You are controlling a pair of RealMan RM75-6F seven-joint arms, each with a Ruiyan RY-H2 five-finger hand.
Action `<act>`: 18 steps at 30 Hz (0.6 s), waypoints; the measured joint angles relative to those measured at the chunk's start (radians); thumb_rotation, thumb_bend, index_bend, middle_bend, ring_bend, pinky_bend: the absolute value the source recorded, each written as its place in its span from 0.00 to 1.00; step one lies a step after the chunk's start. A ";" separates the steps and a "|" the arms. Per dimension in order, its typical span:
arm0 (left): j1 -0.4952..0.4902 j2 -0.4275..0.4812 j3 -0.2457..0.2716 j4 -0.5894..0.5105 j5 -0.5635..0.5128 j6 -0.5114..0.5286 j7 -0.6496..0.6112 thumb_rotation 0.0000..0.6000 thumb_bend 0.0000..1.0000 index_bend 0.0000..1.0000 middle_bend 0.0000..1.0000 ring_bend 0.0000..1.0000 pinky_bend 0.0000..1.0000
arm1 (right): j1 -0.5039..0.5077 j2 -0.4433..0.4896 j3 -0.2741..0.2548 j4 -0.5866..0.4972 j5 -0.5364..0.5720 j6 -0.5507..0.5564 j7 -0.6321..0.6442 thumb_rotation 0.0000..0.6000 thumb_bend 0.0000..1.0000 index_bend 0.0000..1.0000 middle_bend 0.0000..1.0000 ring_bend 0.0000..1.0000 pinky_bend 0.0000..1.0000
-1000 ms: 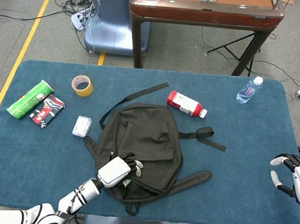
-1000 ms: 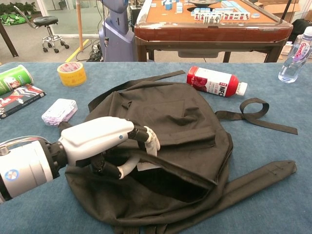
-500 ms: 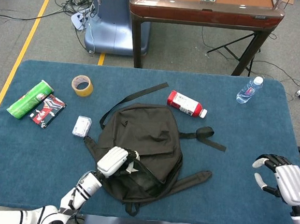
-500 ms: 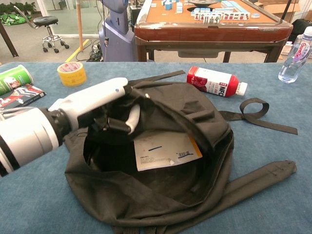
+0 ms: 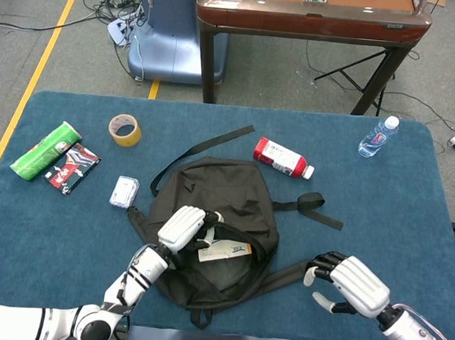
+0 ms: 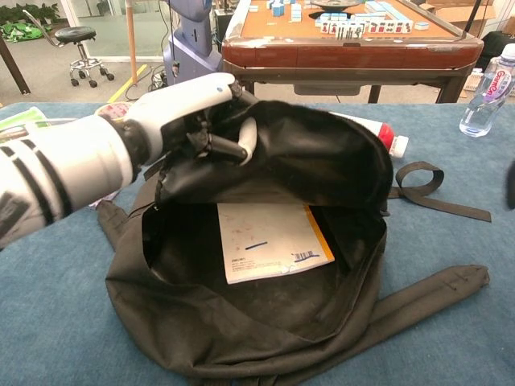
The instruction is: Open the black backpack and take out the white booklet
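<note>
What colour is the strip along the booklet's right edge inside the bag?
Orange, along the right edge of the flat white paper booklet; it shows best in the chest view.

floor: grey carpet [image 5: 55, 54] lying under a yellow line [image 5: 31, 84] and tangled cables [image 5: 107, 3] | furniture: wooden mahjong table [image 5: 311, 15] standing behind the blue table [image 5: 412, 224] (tiles sitting on top) | stool [image 6: 76, 36] standing far left

Blue table [image 5: 65, 228]: black backpack [image 5: 234, 188], tape roll [image 5: 125, 130], green can [image 5: 45, 150], red bottle [image 5: 282, 158], water bottle [image 5: 378, 137].
</note>
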 measured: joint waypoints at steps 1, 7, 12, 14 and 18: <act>-0.011 -0.006 -0.010 0.011 -0.026 0.002 0.017 1.00 0.83 0.72 0.56 0.54 0.63 | 0.017 -0.008 -0.002 -0.009 -0.010 -0.016 0.000 1.00 0.36 0.46 0.39 0.29 0.31; -0.070 -0.030 -0.072 0.062 -0.222 0.008 0.095 1.00 0.83 0.70 0.56 0.54 0.63 | 0.118 -0.082 0.005 -0.052 -0.033 -0.121 -0.019 1.00 0.36 0.46 0.39 0.29 0.31; -0.113 -0.028 -0.125 0.082 -0.373 0.025 0.130 1.00 0.83 0.69 0.56 0.54 0.63 | 0.179 -0.160 0.023 -0.056 0.000 -0.216 -0.050 1.00 0.36 0.46 0.39 0.29 0.32; -0.120 -0.020 -0.139 0.082 -0.407 0.029 0.128 1.00 0.83 0.69 0.56 0.54 0.63 | 0.205 -0.196 0.033 -0.050 0.031 -0.254 -0.057 1.00 0.36 0.46 0.39 0.29 0.32; -0.121 0.013 -0.164 0.061 -0.475 0.028 0.095 1.00 0.83 0.69 0.56 0.54 0.63 | 0.245 -0.265 0.060 -0.014 0.095 -0.306 -0.085 1.00 0.36 0.46 0.39 0.29 0.32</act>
